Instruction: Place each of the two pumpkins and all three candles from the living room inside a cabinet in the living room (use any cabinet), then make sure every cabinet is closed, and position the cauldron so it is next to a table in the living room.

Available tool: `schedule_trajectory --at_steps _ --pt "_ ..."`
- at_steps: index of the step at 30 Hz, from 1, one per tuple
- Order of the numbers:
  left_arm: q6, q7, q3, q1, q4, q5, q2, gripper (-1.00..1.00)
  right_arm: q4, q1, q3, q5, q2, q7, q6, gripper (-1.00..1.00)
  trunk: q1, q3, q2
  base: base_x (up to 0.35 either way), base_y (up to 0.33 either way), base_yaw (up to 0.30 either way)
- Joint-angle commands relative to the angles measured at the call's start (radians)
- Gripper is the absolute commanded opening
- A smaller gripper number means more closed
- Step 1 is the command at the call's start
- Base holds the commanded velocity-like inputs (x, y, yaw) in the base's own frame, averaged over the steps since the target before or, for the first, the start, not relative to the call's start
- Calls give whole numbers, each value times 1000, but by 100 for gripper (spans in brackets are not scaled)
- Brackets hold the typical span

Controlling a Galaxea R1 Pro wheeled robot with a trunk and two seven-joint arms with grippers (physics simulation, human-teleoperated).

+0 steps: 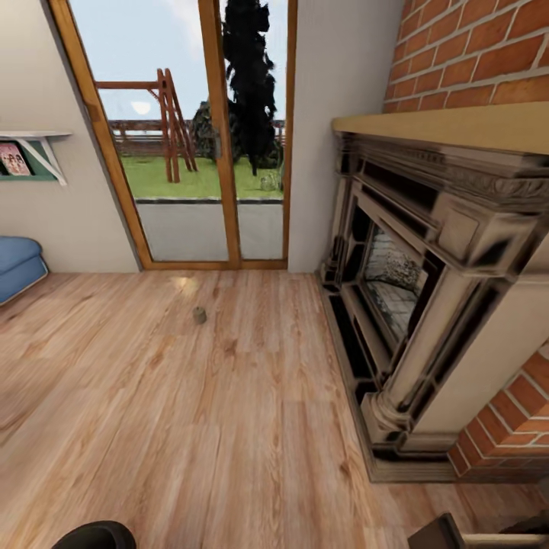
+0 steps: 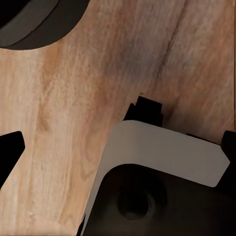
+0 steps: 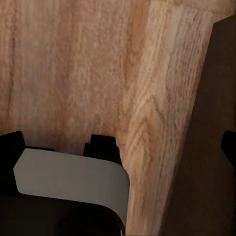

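It was a home's living room: an ornate fireplace [image 1: 412, 305] set in brick wall [image 1: 473, 53], plank floor [image 1: 191, 404], glazed garden door [image 1: 198, 130], blue seat [image 1: 17, 263].

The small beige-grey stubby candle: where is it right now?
In the head view, the small beige-grey stubby candle stands alone on the wooden plank floor, before the glass patio door, left of the ornate fireplace.

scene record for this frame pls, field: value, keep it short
setting: room with wood plank floor
task item in view: one candle, small, upright on the floor, standing alone
right side: ornate beige-and-black fireplace against a brick wall
ahead: glass door with wooden frame, garden beyond
left edge: blue seat, wall shelf
end effectors: state cannot be told; wrist views look down at floor
phase: apparently in transit
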Motion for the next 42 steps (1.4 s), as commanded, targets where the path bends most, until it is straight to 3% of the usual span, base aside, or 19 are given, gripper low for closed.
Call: schedule_trajectory --at_steps 1,36,42 --pt "0 0 0 0 0 0 0 100 0 0 0 0 0 0 0 100 0 0 0 310 0 13" --pt "0 -1 0 0 0 0 1 100 3 0 6 2 -8 3 2 100 0 0 0 336 0 1" --pt "0 -1 0 0 0 0 1 100 4 0 5 61 -7 2 1 100 0 0 0 337 0 0"
